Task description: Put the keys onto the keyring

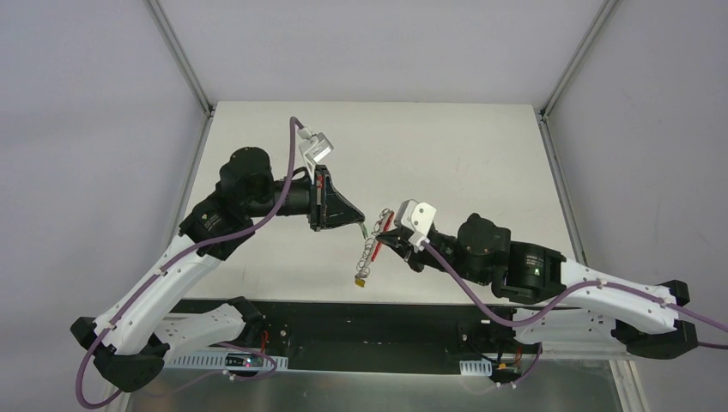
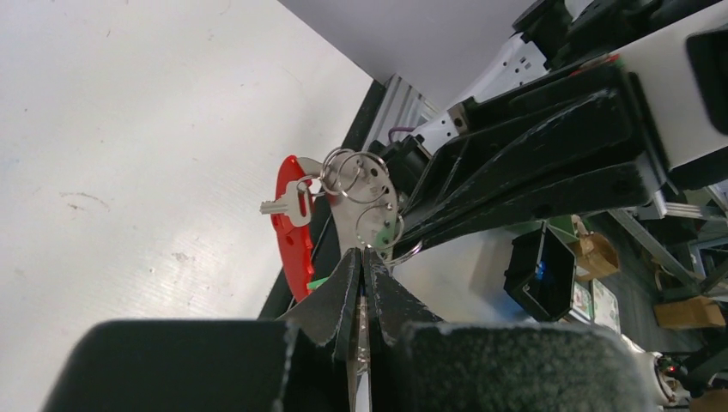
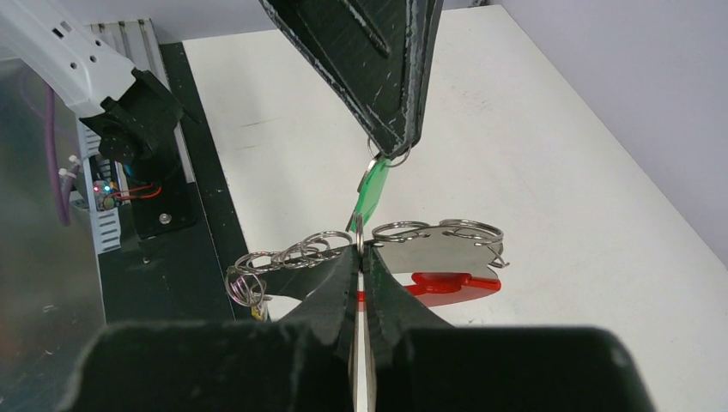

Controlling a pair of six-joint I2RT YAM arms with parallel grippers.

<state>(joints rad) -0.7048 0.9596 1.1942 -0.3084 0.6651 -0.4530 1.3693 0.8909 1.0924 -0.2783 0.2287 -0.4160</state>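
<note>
Right pincer (image 3: 360, 251) closed tight on the keyring (image 3: 442, 247), held clear of the surface (image 3: 532, 154). Left pincer (image 2: 362, 254) closed, pinching the green-tagged key (image 3: 373, 190) just above my right fingertips.

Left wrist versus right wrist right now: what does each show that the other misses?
Left wrist only: a silver key hanging against the red half of the keyring. Right wrist only: the green tag dangling full-length from the left gripper, plus the wire rings trailing off the far end. Both: the keyring's metal plate and nearer rings, with the right gripper shut on it.
</note>
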